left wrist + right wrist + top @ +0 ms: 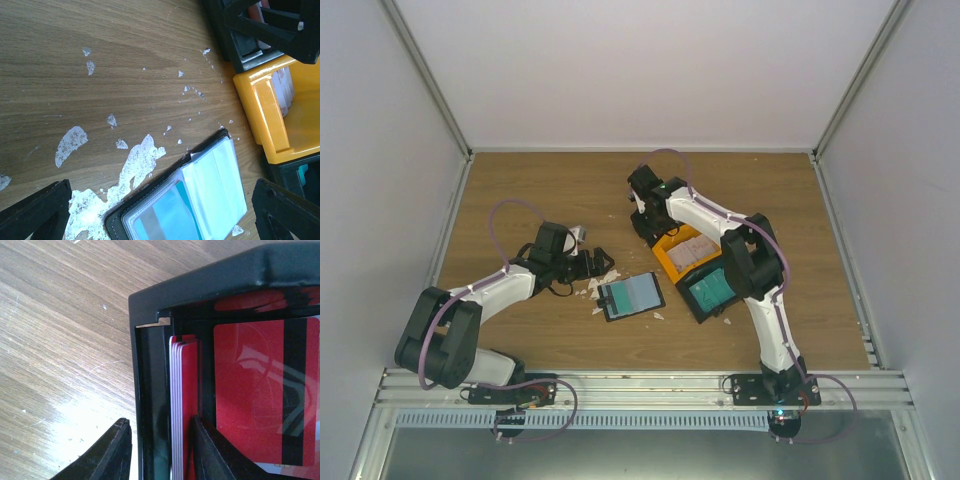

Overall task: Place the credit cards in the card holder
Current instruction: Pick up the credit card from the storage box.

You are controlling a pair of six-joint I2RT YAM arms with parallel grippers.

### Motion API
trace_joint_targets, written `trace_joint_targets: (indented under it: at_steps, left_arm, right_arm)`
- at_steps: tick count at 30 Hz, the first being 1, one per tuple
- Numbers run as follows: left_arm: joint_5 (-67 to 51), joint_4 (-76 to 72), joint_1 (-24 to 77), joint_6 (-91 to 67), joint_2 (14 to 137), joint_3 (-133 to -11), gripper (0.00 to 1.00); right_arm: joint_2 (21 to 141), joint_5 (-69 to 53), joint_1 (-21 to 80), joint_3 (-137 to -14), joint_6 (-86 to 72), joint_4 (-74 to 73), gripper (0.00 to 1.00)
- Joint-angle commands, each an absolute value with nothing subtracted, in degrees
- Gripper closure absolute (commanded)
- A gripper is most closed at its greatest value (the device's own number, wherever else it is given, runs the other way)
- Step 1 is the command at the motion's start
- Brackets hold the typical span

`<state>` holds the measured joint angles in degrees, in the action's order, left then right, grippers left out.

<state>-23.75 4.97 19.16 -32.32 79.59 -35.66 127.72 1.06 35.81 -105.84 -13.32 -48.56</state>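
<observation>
The card holder (631, 295) (210, 185) lies open on the table, black cover down, pale pockets up, and a teal card (189, 192) shows inside a pocket. My left gripper (588, 263) (161, 192) hovers open just left of it, holding nothing. My right gripper (645, 226) (162, 440) reaches down into the far black tray (150, 390). One finger (112, 450) stands outside the wall with a thin gap. The other finger (210, 450) rests against a stack of red credit cards (179, 405) standing on edge. Another red card (260, 400) lies beside the stack.
An orange tray (665, 258) (260, 110) with pale cards and a black tray (692, 306) with teal cards (710, 288) sit right of the holder. White scraps and scuffed patches (595, 285) (135, 165) litter the wood around the holder. Grey walls enclose the table.
</observation>
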Motion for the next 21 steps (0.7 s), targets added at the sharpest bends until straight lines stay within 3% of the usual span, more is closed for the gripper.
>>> trace_joint_targets:
  at_steps: [1,11,21]
  left_arm:
    - [-23.79,3.34,18.71,-31.05,79.97,-35.46,0.01]
    - [-23.74,3.25,18.72,-31.03,80.06,-35.49,0.01]
    - [-23.74,3.15,18.67,-31.01,80.13,-35.42,0.01]
  right_arm:
    - [125.25,-0.09,35.98,-106.43,-13.78,-49.13,0.67]
    - [124.24,1.24,36.00,-106.32,-14.29,-49.50,0.69]
    - [124.36,2.06,36.03,-106.43,-14.88,-49.92,0.79]
